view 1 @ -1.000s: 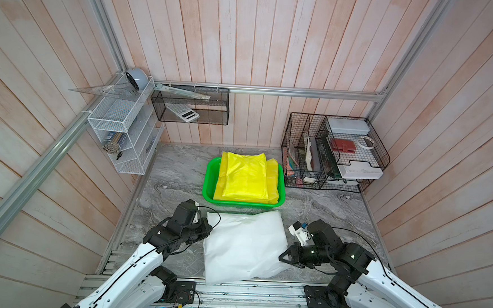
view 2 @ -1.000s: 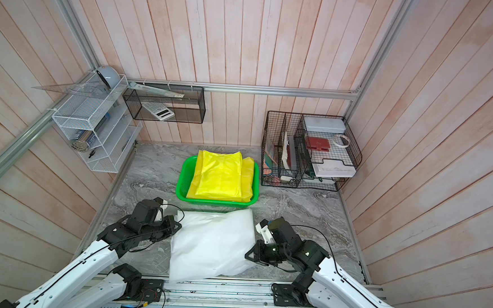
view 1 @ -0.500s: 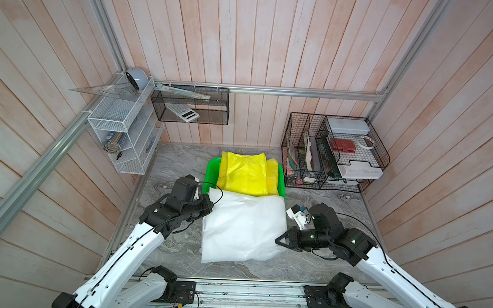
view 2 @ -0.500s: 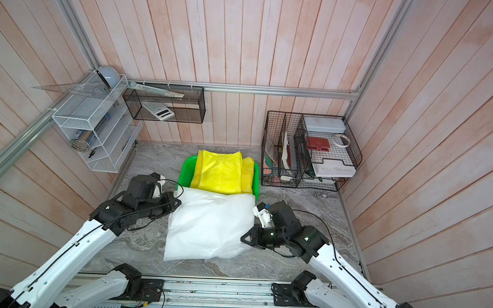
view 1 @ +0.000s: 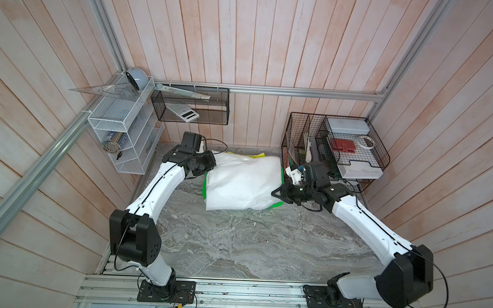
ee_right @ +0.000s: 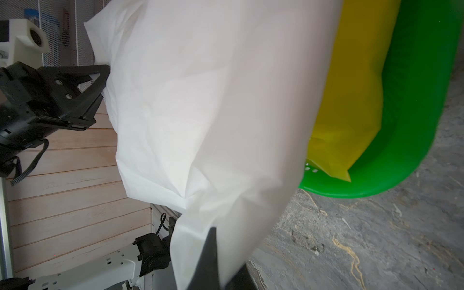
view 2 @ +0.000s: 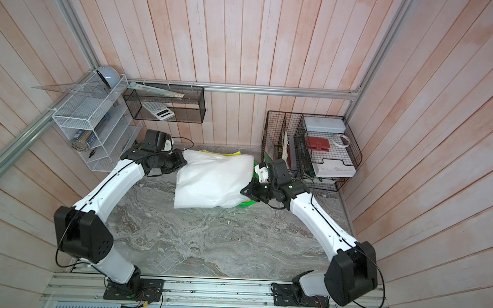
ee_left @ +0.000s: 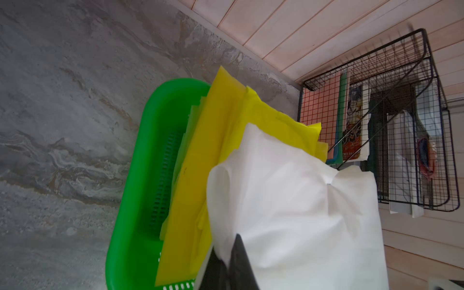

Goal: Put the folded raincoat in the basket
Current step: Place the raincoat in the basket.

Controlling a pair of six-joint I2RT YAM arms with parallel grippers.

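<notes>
Over tabletop [view 1: 234, 242], left end effector [view 1: 211, 165] and right end effector [view 1: 277, 193] pinch raincoat [view 1: 243, 184].

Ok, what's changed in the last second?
The arms carried the white folded raincoat away from their bases, toward the back. It is now held over the basket, covering most of the yellow raincoat there. The left gripper and right gripper stayed shut on its side edges. Basket and yellow raincoat haven't moved.

The raincoat [view 1: 243, 184] is thin white film, matt and creased. The basket [ee_left: 150, 140] is glossy green plastic, and the yellow sheet [ee_left: 200, 163] in it is smooth and faintly shiny. The tabletop [view 1: 234, 242] looks like matt grey veined stone. The walls [view 1: 246, 37] are pale wood planks. The rack [view 1: 294, 140] at right is black metal wire.
</notes>
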